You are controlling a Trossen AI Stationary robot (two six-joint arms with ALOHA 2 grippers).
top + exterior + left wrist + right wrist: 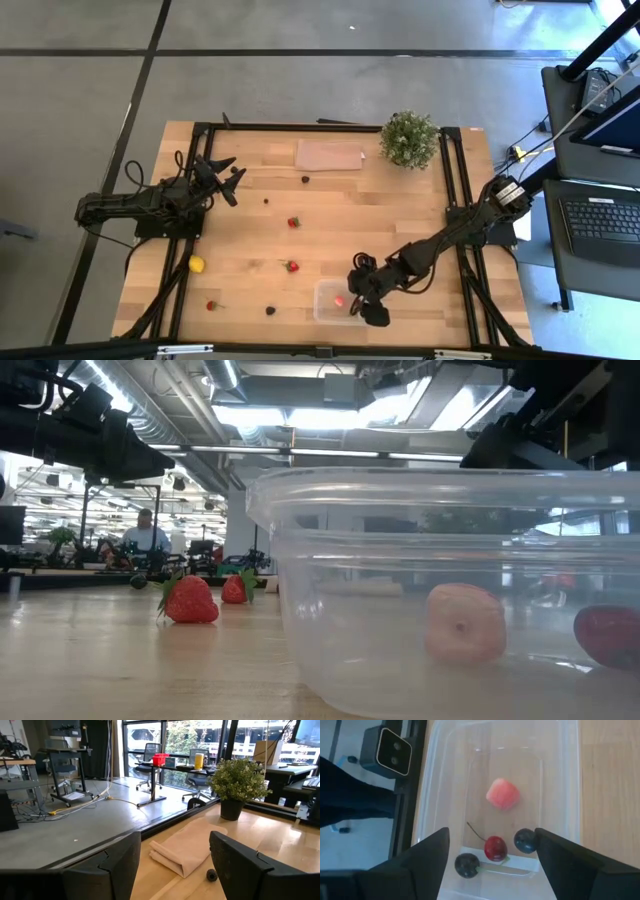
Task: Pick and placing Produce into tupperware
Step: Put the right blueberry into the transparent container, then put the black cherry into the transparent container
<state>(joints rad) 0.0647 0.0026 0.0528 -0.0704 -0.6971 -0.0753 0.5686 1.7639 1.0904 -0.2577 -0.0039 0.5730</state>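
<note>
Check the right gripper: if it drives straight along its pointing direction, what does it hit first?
Likely the fruit in the tupperware. The right gripper, open, points down into it; the red cherry sits between the fingers, dark berries beside. Depth is unclear.

- No words, labels, brand marks, numbers or signs can be read in any of the views.
</note>
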